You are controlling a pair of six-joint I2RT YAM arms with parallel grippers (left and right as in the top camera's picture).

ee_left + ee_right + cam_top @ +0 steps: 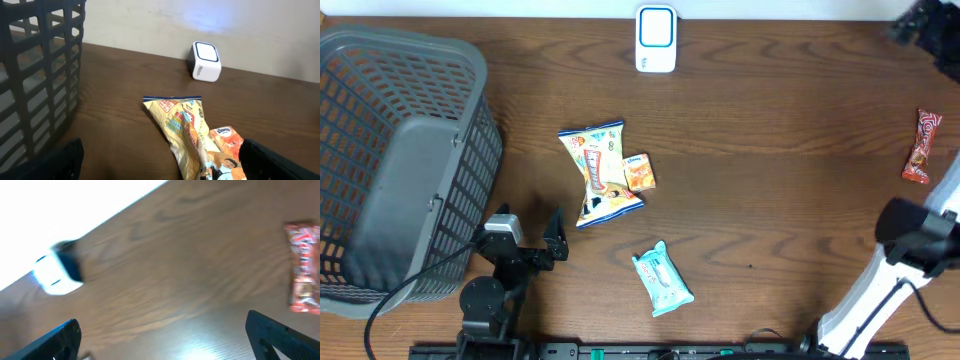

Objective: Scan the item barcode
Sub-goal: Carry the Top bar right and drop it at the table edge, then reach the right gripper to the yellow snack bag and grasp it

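While no packet is in hand, the goods lie loose on the table (770, 130): a yellow snack bag (600, 172) mid-table with a small orange pack (639, 172) touching its right edge, a pale blue pack (662, 280) nearer the arms, and a red candy bar (923, 146) well apart at the far right. That's four items, all flat and within reach of one arm or the other.

There is one scanner (656, 38). It stands upright at the far edge, centred, probably so that either arm can present a barcode to it. On the left, one grey basket (470, 170) likely waits for scanned goods.

There are two grippers. The left gripper (162, 162) hangs low in front of the snack bag, fingers spread wide and holding nothing. The right gripper (165, 340) is also spread wide and empty, with the candy bar off to its right.
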